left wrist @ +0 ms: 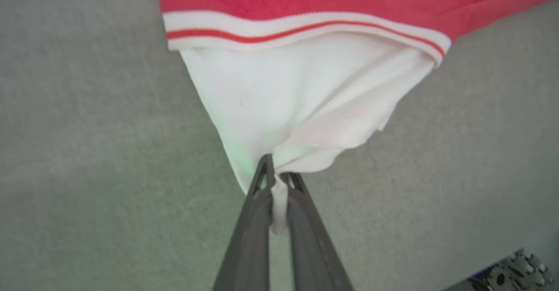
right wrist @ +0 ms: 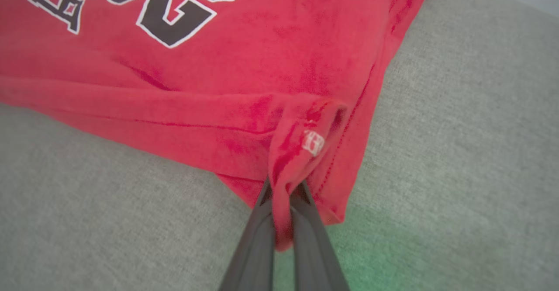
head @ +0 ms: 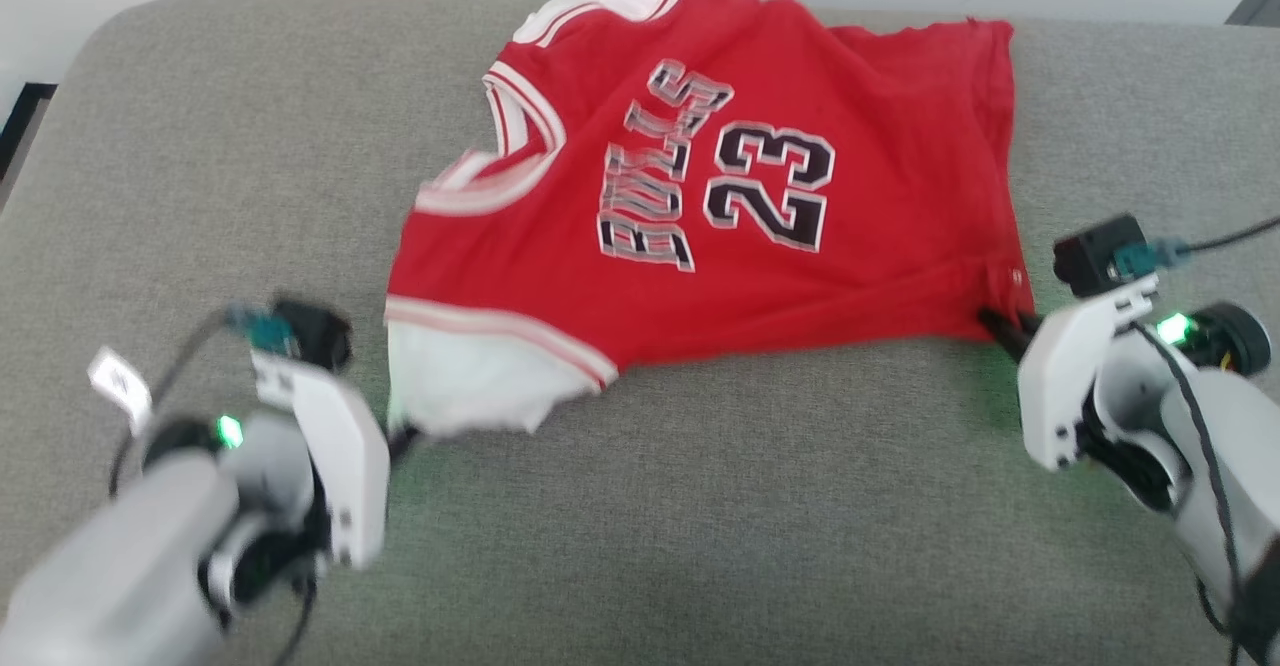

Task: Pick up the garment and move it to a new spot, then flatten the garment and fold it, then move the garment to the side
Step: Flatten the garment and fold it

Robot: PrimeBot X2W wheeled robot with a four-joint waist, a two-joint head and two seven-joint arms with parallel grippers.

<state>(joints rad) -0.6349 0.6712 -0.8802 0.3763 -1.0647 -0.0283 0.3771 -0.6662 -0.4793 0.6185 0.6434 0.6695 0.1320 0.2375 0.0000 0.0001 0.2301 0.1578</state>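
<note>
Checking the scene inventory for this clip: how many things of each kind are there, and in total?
shirt: 1
grippers: 2, left gripper and right gripper, both shut on the shirt
grey cushion: 1
total: 4

A red garment [head: 720, 196] lies spread across the upper middle of the frame on a grey padded surface [head: 700, 506], its black lettering and the number 23 facing up. At the lower left, the left gripper [head: 405, 438] has its dark fingers at the garment's white sleeve end. At the right edge, the right gripper [head: 995, 324] meets the red lower corner, where the cloth creases.
</note>
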